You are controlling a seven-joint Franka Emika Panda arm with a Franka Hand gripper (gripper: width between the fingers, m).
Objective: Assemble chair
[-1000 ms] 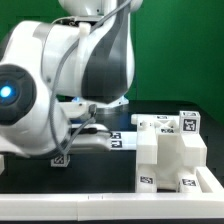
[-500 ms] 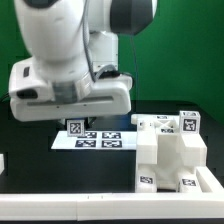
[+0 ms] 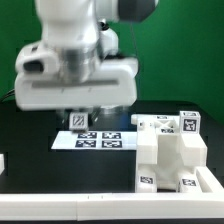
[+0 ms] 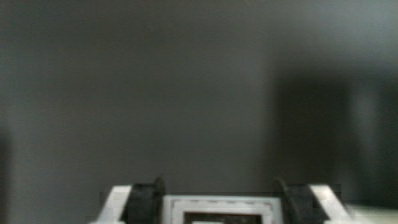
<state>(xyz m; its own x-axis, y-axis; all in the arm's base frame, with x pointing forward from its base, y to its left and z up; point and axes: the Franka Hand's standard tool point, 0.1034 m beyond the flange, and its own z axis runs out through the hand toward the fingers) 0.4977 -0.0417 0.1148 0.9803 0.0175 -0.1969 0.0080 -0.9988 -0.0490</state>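
The partly built chair (image 3: 170, 152) is a stepped white block with small black-and-white tags, standing at the exterior view's right. My gripper (image 3: 77, 119) hangs left of it, above the marker board's (image 3: 100, 141) left end. It is shut on a small white tagged chair part (image 3: 77, 121). In the wrist view that part (image 4: 217, 209) sits between my two dark fingers (image 4: 153, 196), with only its upper edge and tag border showing. The rest of the wrist view is a dark blur.
A white bar (image 3: 60, 206) runs along the table's front edge. A small white piece (image 3: 3, 162) shows at the exterior view's left edge. The black tabletop (image 3: 40, 165) lies between them, with a green wall behind.
The arm has swung from a low sideways pose at the left to upright over the marker board. It then shifted slightly right and up, with the tagged part still in the gripper.
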